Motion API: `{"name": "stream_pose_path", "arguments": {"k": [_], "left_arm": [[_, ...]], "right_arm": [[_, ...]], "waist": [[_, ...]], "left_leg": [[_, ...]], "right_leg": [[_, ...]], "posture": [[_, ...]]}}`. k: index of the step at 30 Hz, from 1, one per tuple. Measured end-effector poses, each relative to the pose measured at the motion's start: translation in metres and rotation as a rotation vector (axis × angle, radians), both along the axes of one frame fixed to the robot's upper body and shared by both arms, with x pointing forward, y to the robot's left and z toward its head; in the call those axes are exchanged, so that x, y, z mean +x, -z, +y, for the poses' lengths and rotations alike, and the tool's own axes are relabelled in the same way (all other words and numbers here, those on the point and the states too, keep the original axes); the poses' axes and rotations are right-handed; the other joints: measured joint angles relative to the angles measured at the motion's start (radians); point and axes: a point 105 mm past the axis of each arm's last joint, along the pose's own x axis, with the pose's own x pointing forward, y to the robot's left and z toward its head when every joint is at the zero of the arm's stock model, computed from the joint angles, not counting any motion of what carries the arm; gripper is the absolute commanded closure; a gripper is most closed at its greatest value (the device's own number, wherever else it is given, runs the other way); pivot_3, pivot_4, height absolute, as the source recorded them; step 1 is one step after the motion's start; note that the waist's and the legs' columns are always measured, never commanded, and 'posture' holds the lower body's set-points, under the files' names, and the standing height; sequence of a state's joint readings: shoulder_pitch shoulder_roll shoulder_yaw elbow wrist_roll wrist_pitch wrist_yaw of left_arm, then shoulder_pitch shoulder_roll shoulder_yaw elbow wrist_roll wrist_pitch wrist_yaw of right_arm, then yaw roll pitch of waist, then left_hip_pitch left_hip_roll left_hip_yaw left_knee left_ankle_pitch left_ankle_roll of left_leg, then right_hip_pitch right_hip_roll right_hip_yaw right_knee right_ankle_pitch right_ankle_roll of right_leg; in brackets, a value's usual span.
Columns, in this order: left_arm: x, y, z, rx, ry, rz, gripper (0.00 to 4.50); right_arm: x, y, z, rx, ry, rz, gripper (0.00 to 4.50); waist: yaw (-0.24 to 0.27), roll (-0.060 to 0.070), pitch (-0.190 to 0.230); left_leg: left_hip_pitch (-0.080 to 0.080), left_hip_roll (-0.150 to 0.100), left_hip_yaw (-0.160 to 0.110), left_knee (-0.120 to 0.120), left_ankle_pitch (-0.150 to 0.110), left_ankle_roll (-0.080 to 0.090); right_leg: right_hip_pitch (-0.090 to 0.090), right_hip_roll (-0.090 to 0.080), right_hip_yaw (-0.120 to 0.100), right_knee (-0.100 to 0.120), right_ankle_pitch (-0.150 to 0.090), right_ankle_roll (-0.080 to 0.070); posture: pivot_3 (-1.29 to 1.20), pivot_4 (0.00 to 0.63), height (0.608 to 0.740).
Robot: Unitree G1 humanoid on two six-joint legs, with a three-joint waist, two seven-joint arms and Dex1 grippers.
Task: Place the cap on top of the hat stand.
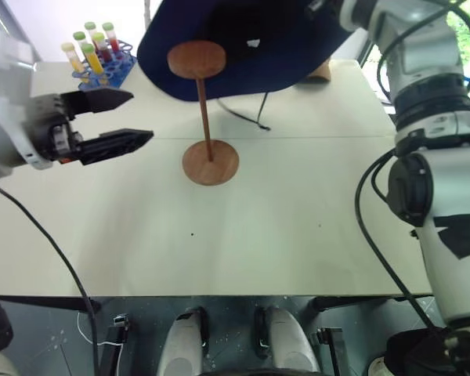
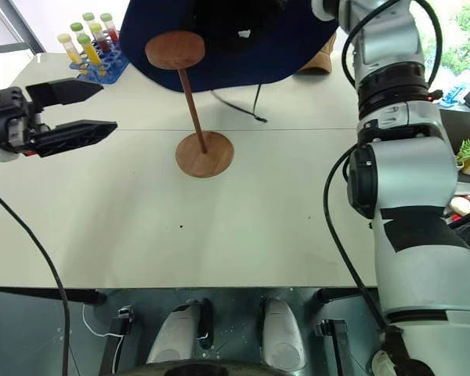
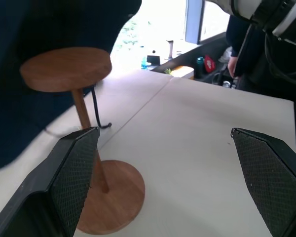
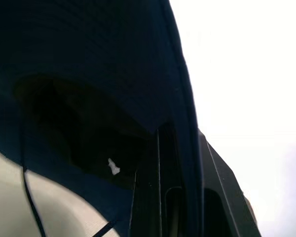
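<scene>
R gripper (image 4: 180,197): two black fingers pinched tight on the brim edge of the large navy-blue soft fabric sun hat (image 1: 243,47), fabric sandwiched between them in the R wrist view. Hat hangs from that grip up in the air, underside facing the head camera, dark hollow of the crown w/ a small white tag inside. A thin dark chin cord dangles from it down to the tabletop.

The hat sits above and behind the brown wooden hat stand (image 1: 207,117): round flat base on the table, thin upright pole, round disc top. Disc top shows in front of the hat's underside; whether brim touches the disc, can't tell. Hat is not seated on the disc.

L gripper (image 1: 113,121): black fingers spread wide apart, nothing between them, roughly level, pointing toward the stand from the robot's left. In the L wrist view the stand's pole and base lie just past one finger (image 3: 71,177), not touching.

Surface is a pale cream table (image 1: 298,227). At its far left corner, a blue rack of test tubes (image 1: 102,59) w/ yellow and green caps, well apart from the stand. Beyond the hat on the far right side, a bit of a tan wooden object (image 1: 319,72) peeks out, mostly hidden.
</scene>
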State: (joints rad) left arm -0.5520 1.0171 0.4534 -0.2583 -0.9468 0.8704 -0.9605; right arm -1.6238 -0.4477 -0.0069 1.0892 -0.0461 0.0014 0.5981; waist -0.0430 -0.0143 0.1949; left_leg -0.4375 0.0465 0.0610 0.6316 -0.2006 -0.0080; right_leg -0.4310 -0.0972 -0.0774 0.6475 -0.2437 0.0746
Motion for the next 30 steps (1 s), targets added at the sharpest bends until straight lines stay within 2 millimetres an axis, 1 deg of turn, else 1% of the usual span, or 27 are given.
{"name": "stream_pose_path", "arguments": {"k": [4, 6, 7, 10, 13, 16, 17, 20, 24, 25, 27, 30], "left_arm": [[-0.007, -0.012, 0.017, -0.067, -0.083, -0.029, 0.0], [-0.012, -0.018, 0.026, -0.095, -0.125, -0.046, 0.0], [-0.015, -0.019, 0.031, -0.098, -0.149, -0.051, 0.0], [-0.023, -0.022, 0.045, -0.114, -0.217, -0.055, 0.0], [-0.026, -0.024, 0.049, -0.11, -0.238, -0.052, 0.0], [-0.028, -0.028, 0.049, -0.099, -0.24, -0.06, 0.0], [-0.028, -0.028, 0.049, -0.097, -0.242, -0.06, 0.0], [-0.028, -0.029, 0.051, -0.098, -0.248, -0.054, 0.0], [-0.026, -0.03, 0.054, -0.096, -0.252, -0.041, 0.0], [-0.025, -0.029, 0.053, -0.096, -0.249, -0.036, 0.0], [-0.023, -0.03, 0.053, -0.1, -0.239, -0.034, 0.0], [-0.02, -0.031, 0.052, -0.101, -0.228, -0.032, 0.0]], "right_arm": [[-0.013, -0.013, 0.014, -0.02, -0.058, -0.096, 4.46], [-0.018, -0.01, 0.016, -0.029, -0.077, -0.134, 4.46], [-0.021, -0.006, 0.017, -0.032, -0.09, -0.151, 4.46], [-0.03, 0.02, 0.02, -0.032, -0.111, -0.174, 4.46], [-0.041, 0.036, 0.02, -0.014, -0.107, -0.205, 4.46], [-0.056, 0.044, 0.021, -0.004, -0.092, -0.275, 4.46], [-0.061, 0.045, 0.019, -0.012, -0.077, -0.317, 4.46], [-0.087, 0.052, 0.016, -0.042, -0.052, -0.487, 4.46], [-0.111, 0.057, 0.02, -0.084, -0.048, -0.63, 4.46], [-0.114, 0.059, 0.021, -0.103, -0.05, -0.652, 4.46], [-0.118, 0.072, 0.028, -0.161, -0.073, -0.672, 4.46], [-0.115, 0.101, 0.039, -0.229, -0.111, -0.627, 4.46]], "waist": [[0.0, 0.0, 0.0], [0.001, -0.001, 0.0], [0.001, -0.001, -0.001], [0.003, -0.001, -0.001], [0.006, -0.001, -0.001], [0.005, -0.001, -0.001], [0.006, -0.001, -0.001], [0.007, -0.001, -0.001], [0.003, -0.001, -0.001], [0.002, -0.001, -0.001], [0.0, -0.002, -0.001], [0.001, -0.002, -0.001]], "left_leg": [[-0.001, 0.0, 0.0, 0.0, 0.0, 0.0], [-0.001, 0.001, 0.0, 0.0, 0.0, -0.001], [-0.001, 0.001, 0.0, 0.001, 0.001, -0.001], [-0.001, 0.001, -0.001, 0.001, 0.002, -0.003], [-0.001, 0.001, -0.001, 0.001, 0.002, -0.004], [-0.001, 0.001, -0.001, 0.001, 0.002, -0.004], [-0.001, 0.001, -0.001, 0.001, 0.002, -0.004], [-0.001, 0.001, -0.001, 0.0, 0.002, -0.004], [-0.001, 0.001, -0.001, 0.001, 0.003, -0.005], [-0.001, 0.001, -0.001, 0.0, 0.003, -0.006], [0.0, 0.001, -0.001, 0.0, 0.003, -0.006], [0.0, 0.001, -0.001, 0.001, 0.003, -0.006]], "right_leg": [[-0.001, 0.0, 0.0, 0.0, 0.0, 0.0], [-0.001, 0.0, 0.0, 0.0, 0.0, 0.0], [-0.001, 0.0, 0.0, 0.0, 0.0, 0.0], [-0.001, 0.0, 0.0, 0.001, 0.0, 0.0], [-0.001, 0.0, 0.0, 0.001, 0.0, 0.0], [-0.001, 0.0, 0.0, 0.001, 0.0, 0.0], [-0.001, 0.0, 0.0, 0.001, 0.0, 0.0], [-0.001, 0.0, 0.0, 0.001, 0.0, 0.0], [-0.001, 0.0, 0.0, 0.001, 0.0, -0.001], [-0.001, 0.0, 0.0, 0.001, 0.0, -0.001], [-0.001, 0.001, 0.0, 0.001, 0.0, -0.001], [0.0, 0.001, 0.0, 0.001, 0.0, -0.001]], "posture": [[0.0, 0.15, 0.74], [0.0, 0.15, 0.74], [0.0, 0.15, 0.74], [0.0, 0.15, 0.74], [0.0, 0.15, 0.74], [0.0, 0.15, 0.74], [0.0, 0.15, 0.74], [0.0, 0.15, 0.74], [0.0, 0.15, 0.74], [0.0, 0.15, 0.74], [0.0, 0.15, 0.74], [0.0, 0.15, 0.74]]}}
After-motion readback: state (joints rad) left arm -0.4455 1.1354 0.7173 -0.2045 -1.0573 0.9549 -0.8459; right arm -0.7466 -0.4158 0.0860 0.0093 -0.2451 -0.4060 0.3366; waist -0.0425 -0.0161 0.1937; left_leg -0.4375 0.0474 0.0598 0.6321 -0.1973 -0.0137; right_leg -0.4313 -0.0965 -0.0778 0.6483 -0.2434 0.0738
